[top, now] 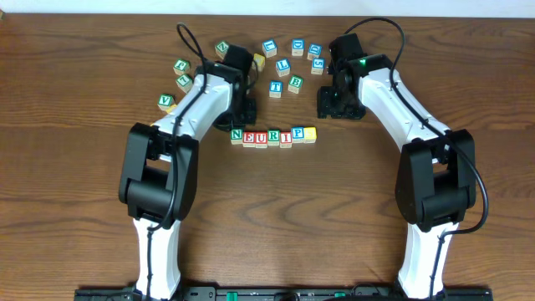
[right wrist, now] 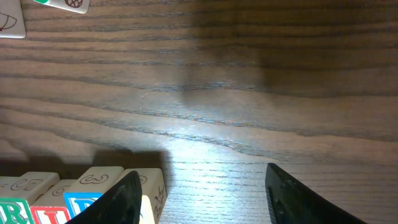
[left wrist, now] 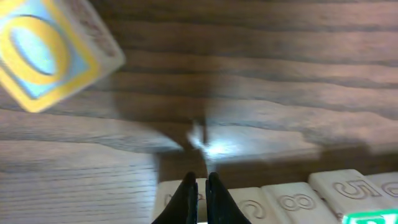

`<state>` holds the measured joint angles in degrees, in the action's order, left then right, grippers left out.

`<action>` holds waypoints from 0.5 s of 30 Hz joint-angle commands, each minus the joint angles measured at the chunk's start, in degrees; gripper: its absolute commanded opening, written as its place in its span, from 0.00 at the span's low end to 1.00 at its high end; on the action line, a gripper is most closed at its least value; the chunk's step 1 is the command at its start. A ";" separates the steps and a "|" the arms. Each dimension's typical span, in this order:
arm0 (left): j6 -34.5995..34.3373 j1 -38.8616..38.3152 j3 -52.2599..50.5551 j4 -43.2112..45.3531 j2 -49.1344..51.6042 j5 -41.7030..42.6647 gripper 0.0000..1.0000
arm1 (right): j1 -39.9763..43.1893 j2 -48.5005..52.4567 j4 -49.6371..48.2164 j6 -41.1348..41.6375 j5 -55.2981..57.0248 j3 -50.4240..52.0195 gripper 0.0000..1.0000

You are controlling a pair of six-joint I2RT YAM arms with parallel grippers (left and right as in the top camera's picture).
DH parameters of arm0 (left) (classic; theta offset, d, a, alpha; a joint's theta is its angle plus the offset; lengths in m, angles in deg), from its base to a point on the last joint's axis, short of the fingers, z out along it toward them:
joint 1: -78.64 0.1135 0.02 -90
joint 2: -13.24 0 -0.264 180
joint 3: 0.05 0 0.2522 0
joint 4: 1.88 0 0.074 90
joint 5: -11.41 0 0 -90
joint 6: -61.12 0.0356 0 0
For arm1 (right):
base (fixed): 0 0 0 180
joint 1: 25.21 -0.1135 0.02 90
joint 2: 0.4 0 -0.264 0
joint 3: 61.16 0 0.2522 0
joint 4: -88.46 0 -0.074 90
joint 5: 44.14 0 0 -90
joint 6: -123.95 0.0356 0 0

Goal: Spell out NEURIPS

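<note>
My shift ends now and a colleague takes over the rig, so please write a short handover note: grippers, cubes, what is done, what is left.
Left gripper: shut, empty, just above the row.
Right gripper: open, empty, beside the row's yellow end.
Cubes: N, E, U, R, I, P, then a yellow-topped cube, side by side in one line at mid-table. The spare cubes lie in an arc behind.
Done: the row reads NEURIP.
Left: the last cube shows no S on top. Check it, then probably pull both arms back.
</note>
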<state>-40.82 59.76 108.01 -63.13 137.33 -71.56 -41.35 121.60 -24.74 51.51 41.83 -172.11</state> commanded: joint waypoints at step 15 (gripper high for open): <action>0.31 -0.04 -0.33 0.33 0.68 -0.66 0.07 | -0.13 0.15 0.11 0.17 0.70 -0.87 0.59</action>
<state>-40.82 59.39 108.01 -62.89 137.33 -71.43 -41.35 121.60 -24.74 51.51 41.83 -172.11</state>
